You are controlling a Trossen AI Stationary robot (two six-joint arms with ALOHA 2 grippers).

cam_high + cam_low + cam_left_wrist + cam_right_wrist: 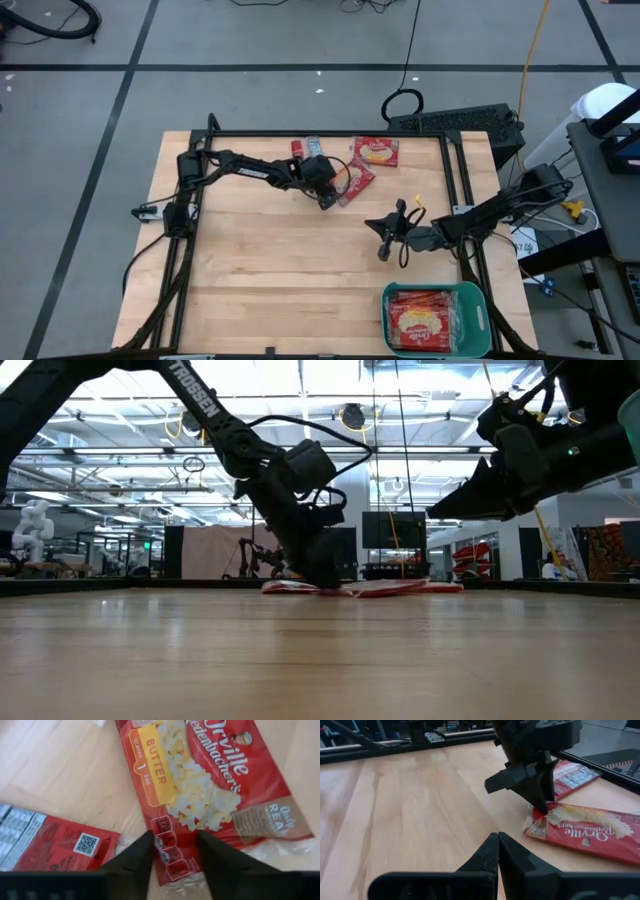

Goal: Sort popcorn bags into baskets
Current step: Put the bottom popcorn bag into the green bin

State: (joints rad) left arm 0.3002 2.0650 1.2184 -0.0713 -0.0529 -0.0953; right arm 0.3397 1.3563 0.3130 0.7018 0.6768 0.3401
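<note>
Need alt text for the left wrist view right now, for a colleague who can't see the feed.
The left gripper straddles the bottom edge of a red butter popcorn bag lying face up on the wooden table, its two dark fingers on either side of the edge. A second bag, back side up, lies beside it.

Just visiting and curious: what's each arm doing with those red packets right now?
Left gripper down on a popcorn bag, fingers astride its end. Right gripper shut, empty, waiting mid-table. Basket already holds bags. Nothing in the way.
</note>
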